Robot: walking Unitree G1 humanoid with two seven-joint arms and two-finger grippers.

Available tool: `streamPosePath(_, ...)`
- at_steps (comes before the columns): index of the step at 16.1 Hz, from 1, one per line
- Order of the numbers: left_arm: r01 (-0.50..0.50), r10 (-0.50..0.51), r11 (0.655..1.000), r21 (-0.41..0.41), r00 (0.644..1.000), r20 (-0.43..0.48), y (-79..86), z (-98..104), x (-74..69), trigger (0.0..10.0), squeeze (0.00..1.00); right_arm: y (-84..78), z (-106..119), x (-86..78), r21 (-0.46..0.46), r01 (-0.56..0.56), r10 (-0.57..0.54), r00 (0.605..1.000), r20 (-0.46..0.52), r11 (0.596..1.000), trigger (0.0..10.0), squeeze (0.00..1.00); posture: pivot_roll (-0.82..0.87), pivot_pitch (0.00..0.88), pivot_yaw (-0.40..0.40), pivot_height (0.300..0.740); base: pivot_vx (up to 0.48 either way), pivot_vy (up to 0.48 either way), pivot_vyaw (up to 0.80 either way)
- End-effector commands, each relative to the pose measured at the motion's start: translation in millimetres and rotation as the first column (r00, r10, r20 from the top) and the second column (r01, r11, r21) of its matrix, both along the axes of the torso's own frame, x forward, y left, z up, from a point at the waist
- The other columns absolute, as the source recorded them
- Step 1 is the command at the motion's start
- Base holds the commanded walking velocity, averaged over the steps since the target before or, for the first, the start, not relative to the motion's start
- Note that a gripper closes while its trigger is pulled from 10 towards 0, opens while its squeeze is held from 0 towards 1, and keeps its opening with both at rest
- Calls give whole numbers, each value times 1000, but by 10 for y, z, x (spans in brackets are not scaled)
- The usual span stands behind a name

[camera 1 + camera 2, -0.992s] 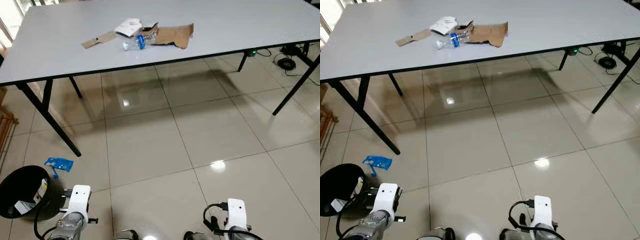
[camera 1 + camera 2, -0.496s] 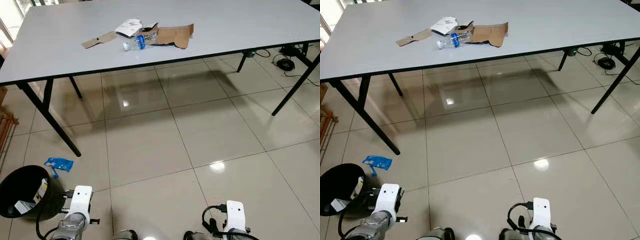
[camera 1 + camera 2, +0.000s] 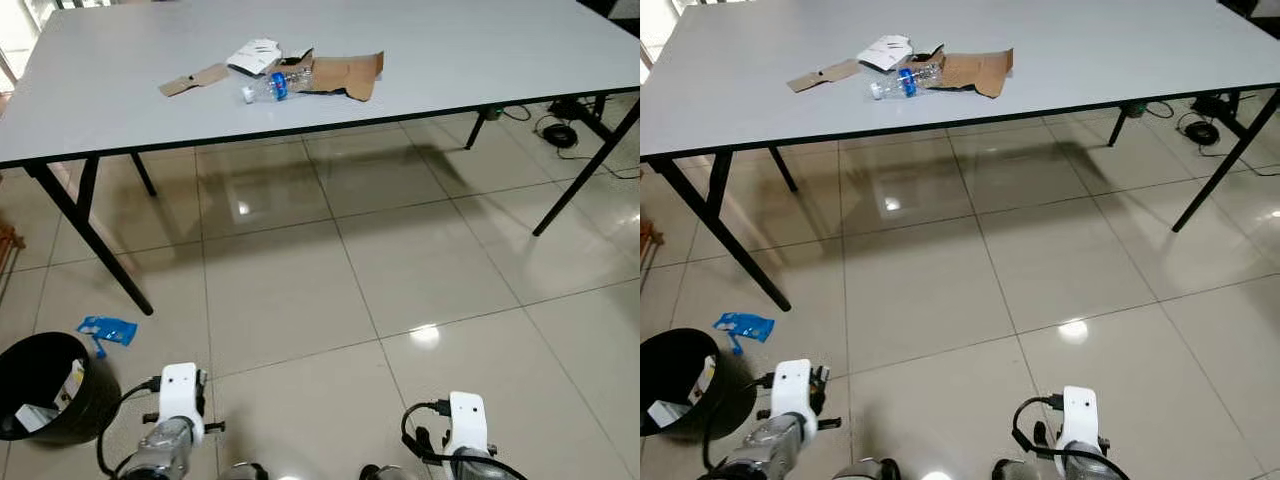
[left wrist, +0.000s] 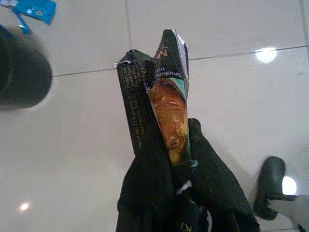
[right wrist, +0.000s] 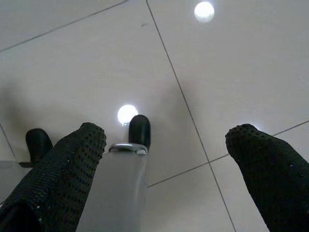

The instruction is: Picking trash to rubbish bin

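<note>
A wide stretch of glossy beige tiled floor [image 3: 420,270] lay open between the robot and the long grey tabletop [image 3: 450,50], whose black-trimmed front edge ran across the view on slanted black legs. The round black rubbish bin [image 3: 45,385] stood at the robot's left, partly cut off by the frame, with a blue wrapper [image 3: 105,330] on the floor just beside it. The left tool [image 4: 169,169], held low near the bin, was clamped on a crumpled dark snack packet [image 4: 161,96]. The right tool [image 5: 164,159] hung over bare tile with its fingers [image 5: 72,164] spread apart. On the tabletop lay torn brown cardboard pieces [image 3: 345,72], a clear plastic bottle with a blue label [image 3: 270,87] and white crumpled paper [image 3: 252,52]. Cables [image 3: 555,130] trailed under the far right end; the packet's print was partly readable.
</note>
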State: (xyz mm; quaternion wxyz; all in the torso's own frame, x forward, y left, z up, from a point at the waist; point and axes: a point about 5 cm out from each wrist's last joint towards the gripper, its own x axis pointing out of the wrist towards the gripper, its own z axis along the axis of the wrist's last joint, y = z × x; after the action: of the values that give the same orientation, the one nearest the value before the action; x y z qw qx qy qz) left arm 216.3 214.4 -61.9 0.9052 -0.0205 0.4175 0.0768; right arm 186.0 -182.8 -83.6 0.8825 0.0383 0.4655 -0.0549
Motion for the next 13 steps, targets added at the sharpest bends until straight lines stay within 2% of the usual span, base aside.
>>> streamPosePath(1, -2, 1, 1000, -19, 1000, -30, -24, -50, -72, 10000, 0, 39, -4, 3, 15, 16, -16, 1000, 0, 1000, 10000, 0, -50, 106, -29, 740, 0, 0, 0)
streamPosePath(2, 2, -3, 1000, -28, 999, -39, -40, -66, -93, 10000, 0, 116, -1, 24, 30, 3, -3, 1000, 3, 1000, 10000, 0, -43, 102, -31, 740, 0, 0, 0)
streamPosePath(5, 51, -51, 999, -12, 997, -65, -32, -101, -161, 10000, 0, 213, -8, 24, 42, -31, 31, 1000, -1, 999, 10000, 0, -39, 96, -34, 740, 0, 0, 0)
streamPosePath(13, 88, -91, 995, -50, 993, -71, -124, -117, -162, 10000, 0, 240, -65, -93, 41, -72, 73, 997, -38, 997, 10000, 0, -42, 82, -35, 740, 0, 0, 0)
